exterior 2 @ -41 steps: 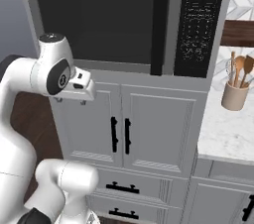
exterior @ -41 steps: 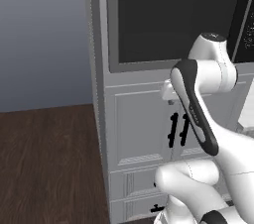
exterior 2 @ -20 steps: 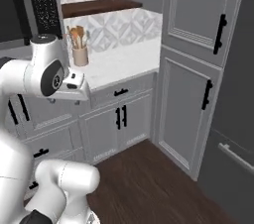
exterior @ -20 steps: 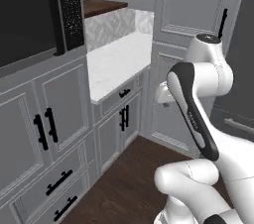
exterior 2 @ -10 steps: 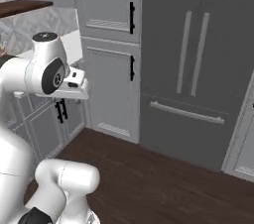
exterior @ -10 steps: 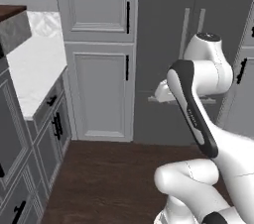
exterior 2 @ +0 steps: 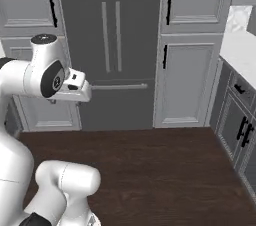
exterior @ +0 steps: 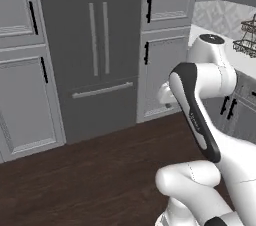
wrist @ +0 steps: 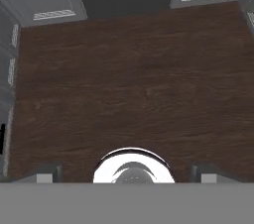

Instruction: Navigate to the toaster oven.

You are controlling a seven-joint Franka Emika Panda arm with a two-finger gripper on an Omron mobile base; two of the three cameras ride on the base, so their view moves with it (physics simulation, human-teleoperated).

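The toaster oven is out of view. My gripper point(wrist: 126, 174) hangs over the dark wood floor point(wrist: 129, 79), pointing down at it. Its two fingertips point(wrist: 45, 173) stand far apart at the bottom of the hand view, open with nothing between them. In the left base view the hand point(exterior: 167, 95) is folded in front of the white arm at mid height. The right base view has the hand point(exterior 2: 75, 89) in front of the fridge.
A dark double-door fridge point(exterior: 97, 50) point(exterior 2: 112, 45) faces me, with tall grey cabinets point(exterior 2: 187, 45) on both sides. On the right runs a white counter point(exterior 2: 243, 45) over grey drawers, carrying a wire rack point(exterior: 247, 32). Open floor lies ahead.
The whole scene has swept past as the base turned: the built-in oven wall and the counter with the utensil jar went out to the left, the fridge came in. The arm's pose is unchanged.
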